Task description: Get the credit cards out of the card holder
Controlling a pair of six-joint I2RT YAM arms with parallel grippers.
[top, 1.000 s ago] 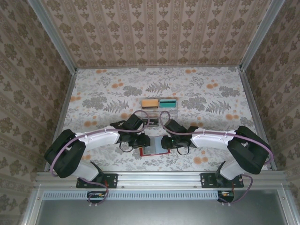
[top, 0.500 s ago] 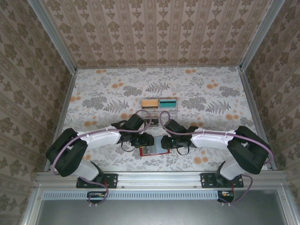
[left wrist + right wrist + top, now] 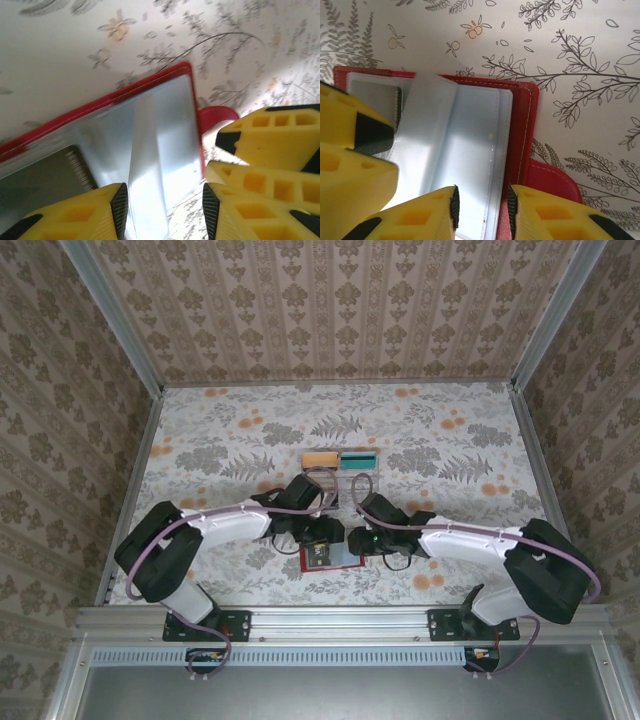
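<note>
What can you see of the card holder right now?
The card holder lies open, flat on the floral table. Red, leather-like, stitched border, rounded closing tab at one side; inside, greyish clear sleeves, one raised in a fold. The left gripper and right gripper hover over it, jaws apart.

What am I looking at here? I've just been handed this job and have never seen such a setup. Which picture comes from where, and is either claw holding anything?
You are looking at two robot arms bolted at the near edge of a table, each ending in a two-finger gripper with yellow fingers. The wide picture looks down from above and behind them. The other two come from a camera on each wrist. On the flowered table lies the red card holder, opened flat with its clear sleeves showing. Beyond it sits a clear tray with orange and teal contents. The left gripper and the right gripper are both low over the holder with their jaws apart, and neither has clamped anything.
</note>
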